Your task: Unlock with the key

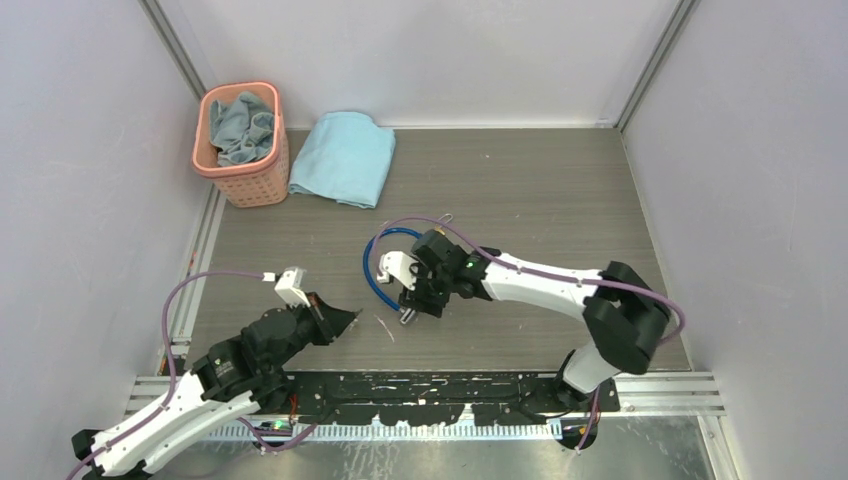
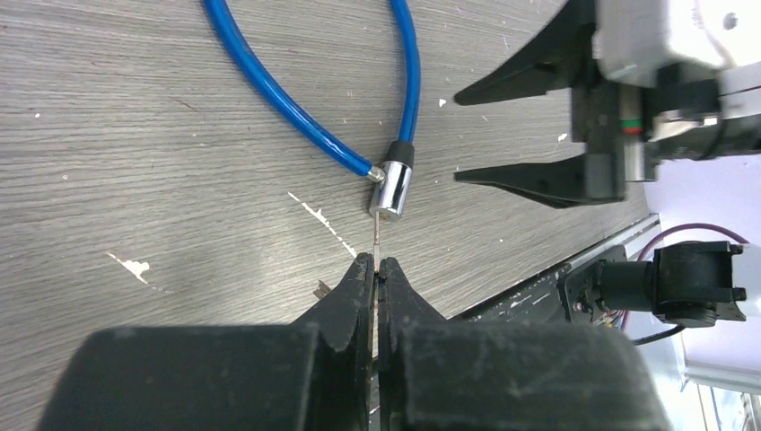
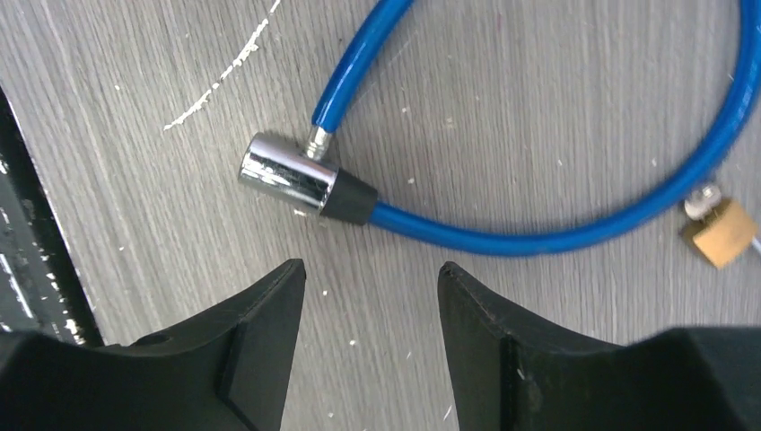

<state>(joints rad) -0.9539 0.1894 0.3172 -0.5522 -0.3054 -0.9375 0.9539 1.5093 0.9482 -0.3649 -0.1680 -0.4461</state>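
Key [image 2: 375, 235]: a thin silvery sliver seen edge-on, sticking out from the fingertips of the left end effector [image 2: 376, 265] well above the surface [image 1: 560, 200].
Key tip: it is still short of the flat end of the silver lock barrel [image 2: 392, 189]. It has not entered the barrel.
Left end effector: pinched tight on the key, the two black fingers pressed together with only the sliver between them. It points toward the barrel from the near left.
Lock barrel: a short shiny cylinder with a black collar, lying on its side on the surface. It joins the two ends of the blue cable [image 3: 538, 238].
Blue cable: it curves away from the barrel in a loop that lies flat on the surface.
Right end effector [image 3: 370, 269]: spread wide and gripping nothing. It hangs just beside the barrel, with one finger to each side of the spot near the black collar and neither touching it.
Brass padlock [image 3: 718, 232]: small, lying just beside the outer curve of the cable, well apart from the barrel. Whether its shackle goes around the cable I cannot tell.
Basket [image 1: 240, 150]: pink, at the far left corner, with a grey-blue cloth [image 1: 243, 125] bunched inside.
Towel [image 1: 345, 158]: light blue and folded, just beside the basket on its right.
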